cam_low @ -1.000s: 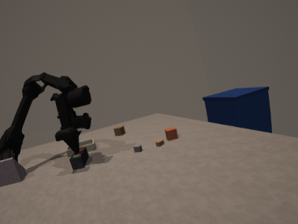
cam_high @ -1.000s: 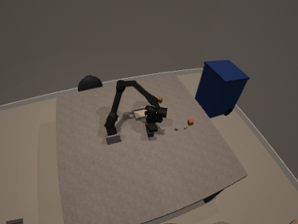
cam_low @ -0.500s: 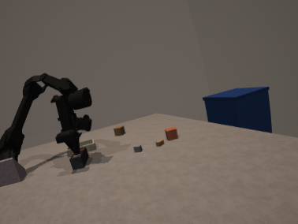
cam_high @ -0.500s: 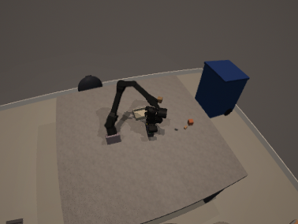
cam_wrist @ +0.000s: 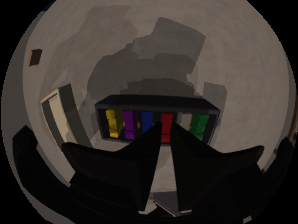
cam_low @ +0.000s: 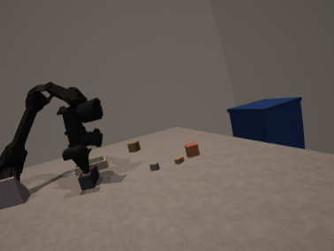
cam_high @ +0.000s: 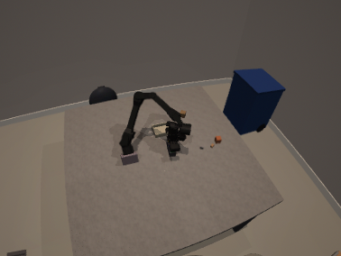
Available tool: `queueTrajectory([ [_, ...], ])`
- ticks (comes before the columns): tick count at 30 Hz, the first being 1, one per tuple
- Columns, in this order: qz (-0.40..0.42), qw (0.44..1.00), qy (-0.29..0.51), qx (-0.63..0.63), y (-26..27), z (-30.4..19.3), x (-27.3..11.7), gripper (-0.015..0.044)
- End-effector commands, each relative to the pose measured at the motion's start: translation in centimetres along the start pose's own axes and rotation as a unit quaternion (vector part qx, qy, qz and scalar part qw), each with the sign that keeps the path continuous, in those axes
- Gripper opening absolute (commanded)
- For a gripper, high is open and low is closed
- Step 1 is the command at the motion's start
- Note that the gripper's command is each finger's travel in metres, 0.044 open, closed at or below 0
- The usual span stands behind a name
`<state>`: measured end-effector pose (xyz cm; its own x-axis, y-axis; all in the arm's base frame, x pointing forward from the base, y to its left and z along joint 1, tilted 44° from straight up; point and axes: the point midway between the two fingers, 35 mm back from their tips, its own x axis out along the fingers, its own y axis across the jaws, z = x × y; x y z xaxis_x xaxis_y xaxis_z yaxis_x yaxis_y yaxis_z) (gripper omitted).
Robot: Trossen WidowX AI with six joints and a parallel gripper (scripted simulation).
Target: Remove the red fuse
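The dark fuse block (cam_low: 88, 180) (cam_wrist: 160, 102) stands on the table under my gripper. The red fuse (cam_wrist: 167, 118) sits upright in it, between the blue fuse (cam_wrist: 147, 119) and a pale fuse (cam_wrist: 186, 120). Yellow (cam_wrist: 113, 124), purple (cam_wrist: 130, 124) and green (cam_wrist: 200, 125) fuses sit in the same row. My gripper (cam_low: 86, 171) (cam_wrist: 166, 126) points down and is shut on the red fuse; the fingertips hide part of its sides. The pale tray (cam_high: 159, 130) (cam_low: 101, 163) (cam_wrist: 61, 117) lies beside the block, on the left in the wrist view.
A brown block (cam_high: 182, 114) (cam_low: 133, 147) lies beyond the tray. An orange cube (cam_high: 218, 139) (cam_low: 192, 149), a small orange block (cam_low: 178, 160) and a small grey cube (cam_low: 154, 166) lie to the right. A pinkish block (cam_high: 130, 159) (cam_low: 12, 193) stands by the arm's base.
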<state>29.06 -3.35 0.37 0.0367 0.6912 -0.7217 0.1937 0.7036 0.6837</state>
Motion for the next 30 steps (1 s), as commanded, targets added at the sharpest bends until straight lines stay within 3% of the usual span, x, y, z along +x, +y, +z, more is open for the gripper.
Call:
queueTrajectory([
  [1, -0.001, 1.0, -0.001, -0.001, 0.0, 0.1, -0.3, 0.0],
  [30, -0.001, 1.0, -0.001, 0.0, -0.1, 0.1, -1.7, 0.0],
])
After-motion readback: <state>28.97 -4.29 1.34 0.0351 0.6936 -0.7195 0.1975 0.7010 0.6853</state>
